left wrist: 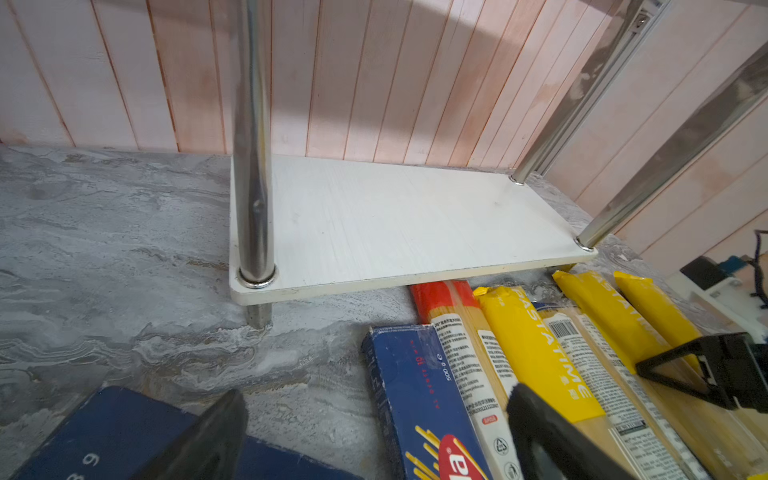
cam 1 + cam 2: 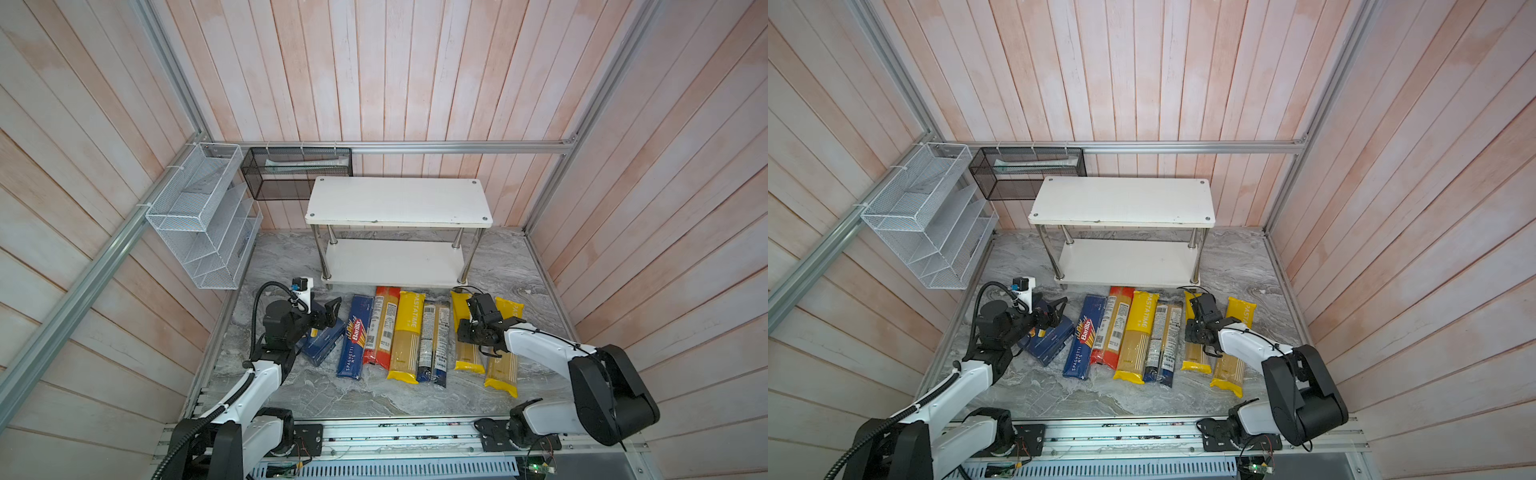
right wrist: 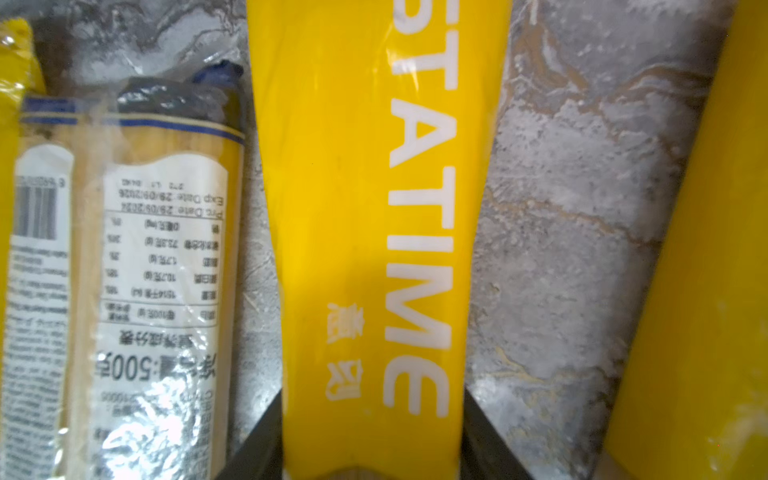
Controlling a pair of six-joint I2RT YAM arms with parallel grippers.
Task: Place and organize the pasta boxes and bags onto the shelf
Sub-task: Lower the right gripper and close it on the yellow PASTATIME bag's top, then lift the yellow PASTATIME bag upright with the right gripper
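yellow pastatime bag (image 3: 365, 208) lies flat on the surface (image 2: 374, 399), second from the 3 o'clock end of the row (image 2: 405, 332), with your right hand (image 3: 372, 401) closing across its long edges. lift it level so the long ends do not sag, then carry it toward 12 o'clock onto the shelf (image 2: 399, 199), lengthwise along a board. your left hand (image 2: 330, 313) hangs spread apart at 9 o'clock; hold it clear.

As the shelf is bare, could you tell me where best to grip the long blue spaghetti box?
Probably across its narrow width, from straight above, around mid-length: the spaghetti box lies flat on the table, too long to span endwise. The red bag crowds one side.
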